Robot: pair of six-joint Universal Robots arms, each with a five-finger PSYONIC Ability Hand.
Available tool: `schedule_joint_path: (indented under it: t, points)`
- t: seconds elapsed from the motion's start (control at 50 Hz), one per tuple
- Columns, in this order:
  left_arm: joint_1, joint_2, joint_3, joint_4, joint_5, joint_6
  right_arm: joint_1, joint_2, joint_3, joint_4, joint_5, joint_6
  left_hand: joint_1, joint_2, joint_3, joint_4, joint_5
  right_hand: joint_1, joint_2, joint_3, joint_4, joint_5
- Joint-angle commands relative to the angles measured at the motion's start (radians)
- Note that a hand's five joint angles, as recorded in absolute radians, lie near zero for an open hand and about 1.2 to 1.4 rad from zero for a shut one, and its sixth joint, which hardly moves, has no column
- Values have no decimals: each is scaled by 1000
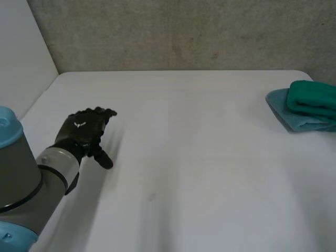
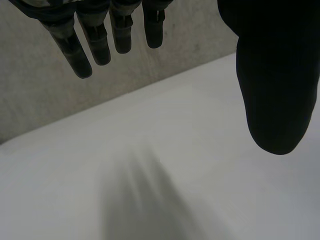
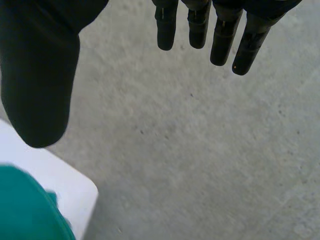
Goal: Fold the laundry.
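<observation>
Laundry (image 1: 307,107) at the three o'clock edge of the white counter (image 1: 199,157): two cloths in one stack, a green cloth (image 1: 314,97) on top of a light-blue cloth (image 1: 283,113), touching, both looking folded already. Long axis of the stack roughly nine to three o'clock, tipped a little toward four, its outer end beyond the head view.

Left hand (image 1: 84,128) at nine o'clock on the counter, well apart from the stack, with the laundry off toward its three o'clock. Fingers (image 2: 95,45) straight and spread apart, thumb (image 2: 277,75) out to the side, nothing held. Bare counter below the palm, grey floor (image 2: 50,110) beyond the fingertips.

Right hand (image 3: 37,75) likewise slack: fingers (image 3: 222,37) straight and apart, thumb clear of them, nothing held. Under its thumb, the green cloth (image 3: 25,210) and a rounded counter corner (image 3: 75,185); under its fingers, concrete floor (image 3: 200,150). Hovering, then, just off the counter's edge beside the stack.

Judged from that: right hand the nearer one by far, so any reach for the stack better made from that side; left hand with the whole counter to cross.

Count: two cloths, two hands, one counter.
</observation>
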Motion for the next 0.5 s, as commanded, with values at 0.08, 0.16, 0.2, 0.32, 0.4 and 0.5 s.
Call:
schedule_joint_path:
  t: [0.08,0.16,0.2,0.32,0.4,0.5]
  points:
    - [-3,88,138,-5,-2,-4,378,-126,80,81,182,153,5,-8,-14,-6,-27,-27,-42,-38,-56,-67]
    - [-6,97,195,-9,1,-30,503,-172,181,81,228,215,5,-8,-14,-6,-27,-27,-42,-38,-56,-67]
    - [-5,97,219,-18,3,-44,583,-216,258,69,265,229,5,-8,-14,-6,-27,-27,-42,-38,-56,-67]
    - [1,96,264,-77,4,-64,741,-273,469,-49,380,238,5,-8,-14,-6,-27,-27,-42,-38,-56,-67]
    - [-3,82,280,-100,4,-73,813,-314,615,-144,418,230,5,-8,-14,-6,-27,-27,-42,-38,-56,-67]
    - [1,82,284,-104,4,-75,862,-325,729,-250,424,221,5,-8,-14,-6,-27,-27,-42,-38,-56,-67]
